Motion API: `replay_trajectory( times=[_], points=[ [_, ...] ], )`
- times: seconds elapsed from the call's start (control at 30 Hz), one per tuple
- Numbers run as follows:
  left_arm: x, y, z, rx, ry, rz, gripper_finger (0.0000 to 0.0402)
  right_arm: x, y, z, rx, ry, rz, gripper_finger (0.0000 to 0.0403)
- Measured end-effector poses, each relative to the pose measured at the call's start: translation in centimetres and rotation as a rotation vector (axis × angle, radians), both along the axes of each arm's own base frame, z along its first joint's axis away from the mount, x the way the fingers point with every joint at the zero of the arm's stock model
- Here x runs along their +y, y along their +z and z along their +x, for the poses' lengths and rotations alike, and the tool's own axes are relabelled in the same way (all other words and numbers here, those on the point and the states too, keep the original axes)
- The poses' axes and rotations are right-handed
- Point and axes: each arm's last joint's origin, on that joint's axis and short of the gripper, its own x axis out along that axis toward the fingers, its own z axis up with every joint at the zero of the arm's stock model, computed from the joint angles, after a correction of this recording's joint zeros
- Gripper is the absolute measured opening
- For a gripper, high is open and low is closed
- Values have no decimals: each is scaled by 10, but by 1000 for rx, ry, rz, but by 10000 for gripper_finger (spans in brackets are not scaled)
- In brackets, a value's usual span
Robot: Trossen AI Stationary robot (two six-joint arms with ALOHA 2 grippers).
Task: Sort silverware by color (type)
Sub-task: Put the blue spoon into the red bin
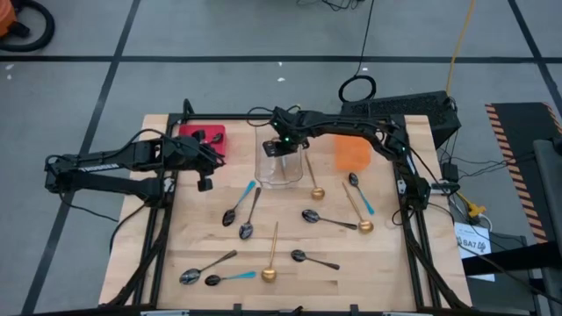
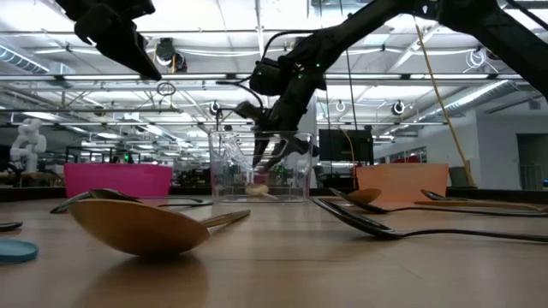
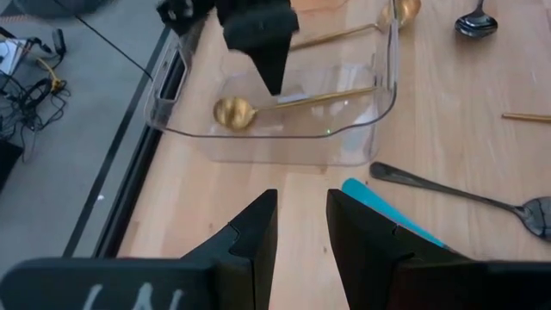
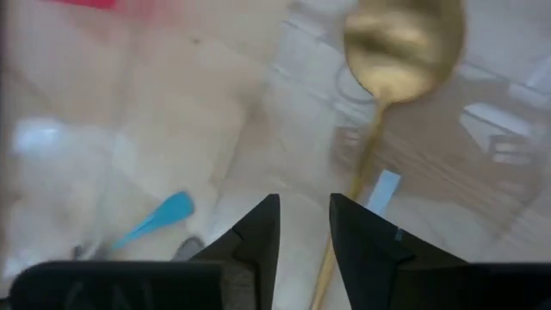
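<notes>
We can read almost nothing here. A white sheet lying on the floor just off the table's right edge carries a dark printed code that looks like "BA7", though we cannot be sure of it. We find no other legible text.

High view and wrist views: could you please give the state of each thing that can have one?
right gripper: fingers open, over the clear bin.
left gripper: fingers open, holding nothing.
clear bin: upright, one spoon inside.
gold spoon: lying flat in the clear bin, not gripped.
red bin: upright, dark items inside.
orange bin: upright, nothing seen inside.
</notes>
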Motion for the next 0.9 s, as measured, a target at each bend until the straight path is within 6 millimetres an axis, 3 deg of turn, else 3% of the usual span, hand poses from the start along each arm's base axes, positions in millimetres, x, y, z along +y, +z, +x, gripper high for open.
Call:
replay_trajectory(
  times=[0.23,0.53,0.9],
  points=[
    [-2,-12,0,28,6,-25,111,12,35,-8,-65,243,-155,98],
    [-4,-26,-1,27,91,-146,111,53,75,-18,-62,611,-436,97],
    [-6,-26,3,-67,216,-202,111,82,131,-63,-52,790,-491,97]
  ],
)
